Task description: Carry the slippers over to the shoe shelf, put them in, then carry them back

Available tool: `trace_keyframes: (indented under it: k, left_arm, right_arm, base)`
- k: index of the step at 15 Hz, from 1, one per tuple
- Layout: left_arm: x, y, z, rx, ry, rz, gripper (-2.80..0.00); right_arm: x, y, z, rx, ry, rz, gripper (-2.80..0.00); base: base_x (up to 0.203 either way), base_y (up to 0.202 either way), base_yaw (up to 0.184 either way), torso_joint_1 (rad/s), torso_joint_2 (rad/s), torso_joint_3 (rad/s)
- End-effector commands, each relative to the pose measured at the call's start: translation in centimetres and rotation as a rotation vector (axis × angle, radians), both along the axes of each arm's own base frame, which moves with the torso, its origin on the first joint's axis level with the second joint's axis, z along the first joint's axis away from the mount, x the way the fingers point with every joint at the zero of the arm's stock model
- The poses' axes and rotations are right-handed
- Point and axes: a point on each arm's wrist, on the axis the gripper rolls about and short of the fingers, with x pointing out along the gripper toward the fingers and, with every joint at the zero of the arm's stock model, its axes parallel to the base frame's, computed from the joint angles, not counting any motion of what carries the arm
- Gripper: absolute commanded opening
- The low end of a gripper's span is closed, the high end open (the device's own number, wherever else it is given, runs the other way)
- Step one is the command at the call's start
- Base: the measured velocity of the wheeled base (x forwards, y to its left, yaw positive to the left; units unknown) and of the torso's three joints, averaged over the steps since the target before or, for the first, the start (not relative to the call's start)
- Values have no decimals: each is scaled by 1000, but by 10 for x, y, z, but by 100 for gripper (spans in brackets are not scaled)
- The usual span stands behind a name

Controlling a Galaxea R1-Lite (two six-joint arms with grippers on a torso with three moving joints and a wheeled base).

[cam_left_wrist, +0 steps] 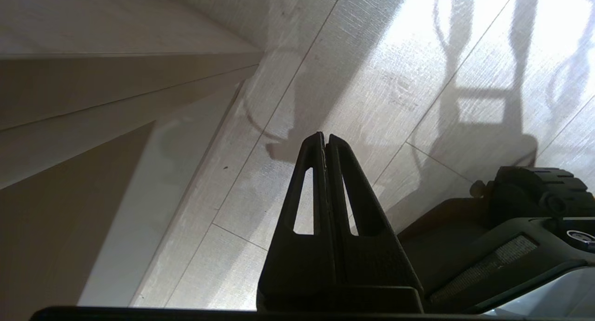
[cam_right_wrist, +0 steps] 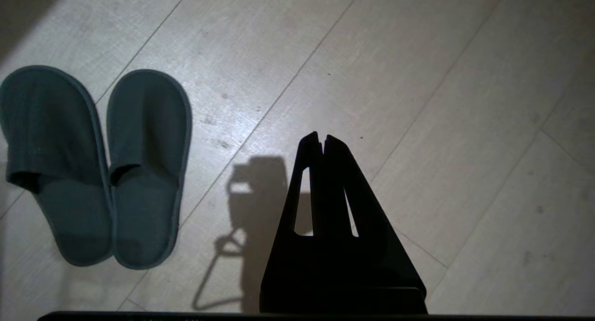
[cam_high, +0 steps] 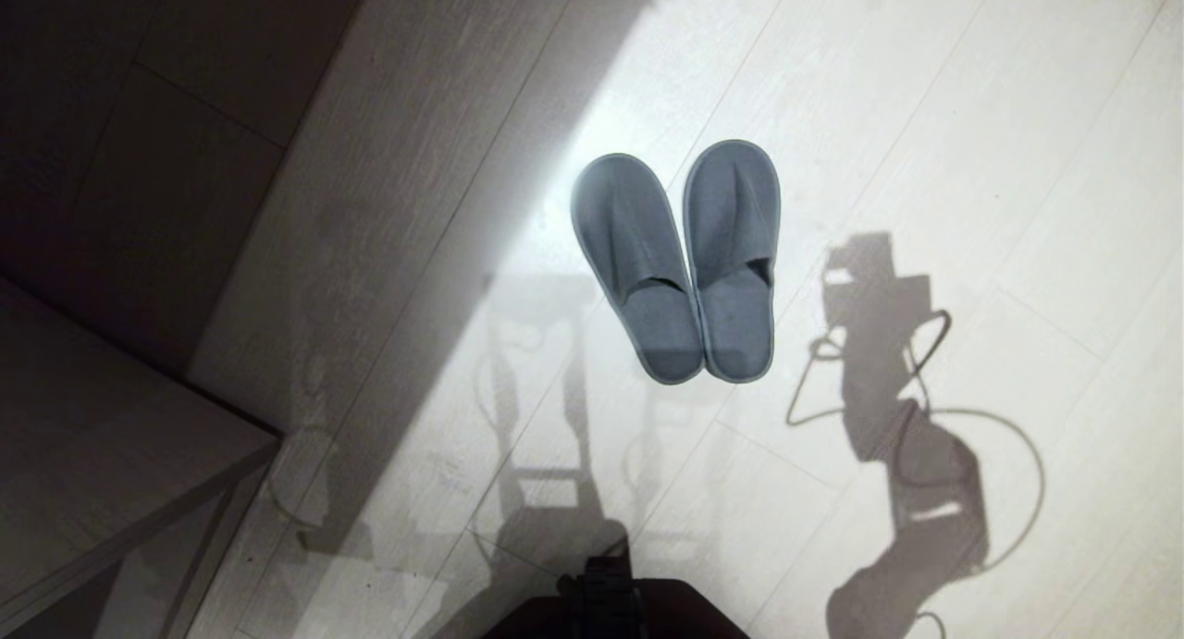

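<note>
Slippers (cam_high: 680, 260) lying as a pair on the pale floor (cam_high: 925, 112), not gripped.

Nearest, the left hand (cam_left_wrist: 324, 137) is seen closed and empty, held low beside the robot's base (cam_left_wrist: 511, 237). The right hand (cam_right_wrist: 320, 140) is closed on nothing, above bare floor beside the slippers and apart from them. Further out, both slippers rest side by side, touching, soles down. No shelf opening is shown, so which leg is in hand cannot be told. No pickup seems next: the right hand draws back, leaving the pair on the floor.
</note>
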Motion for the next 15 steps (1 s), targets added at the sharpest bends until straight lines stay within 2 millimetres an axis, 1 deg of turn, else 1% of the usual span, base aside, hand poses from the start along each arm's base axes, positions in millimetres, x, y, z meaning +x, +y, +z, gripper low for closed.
trace_keyframes:
  k: [1, 3, 5, 7, 9, 10, 12, 13, 15]
  left_arm:
    - [0, 0, 0, 0, 2, 0, -280]
    - [0, 0, 0, 0, 0, 0, -280]
    - [0, 0, 0, 0, 2, 0, -280]
    - [0, 0, 0, 1, 1, 0, -280]
    - [0, 0, 0, -1, 1, 0, -280]
    - [0, 0, 0, 0, 2, 0, -280]
    - [0, 0, 0, 0, 0, 0, -280]
    - [0, 0, 0, 0, 2, 0, -280]
    - [0, 0, 0, 0, 1, 0, -280]
  right_arm:
    - [-30, -10, 2, 18, -87, -53, -280]
    - [-45, -15, 0, 18, -114, -117, -280]
    - [-61, -18, -9, 10, -136, -184, -280]
    - [-76, -18, -24, 26, -151, -226, -280]
    - [-90, -16, -41, 31, -157, -185, -280]
    - [-96, -15, -53, 24, -141, -151, -280]
    - [-102, -12, -77, 40, -93, -44, -280]
    - [-100, -12, -90, 61, -51, -15, -280]
    - [-94, -13, -105, 83, -38, 3, -280]
  base:
    - [0, 0, 0, 0, 0, 0]
    - [0, 0, 0, 0, 0, 0]
    - [0, 0, 0, 0, 0, 0]
    - [0, 0, 0, 0, 0, 0]
    - [0, 0, 0, 0, 0, 0]
    - [0, 0, 0, 0, 0, 0]
    - [0, 0, 0, 0, 0, 0]
    - [0, 0, 0, 0, 0, 0]
    - [0, 0, 0, 0, 0, 0]
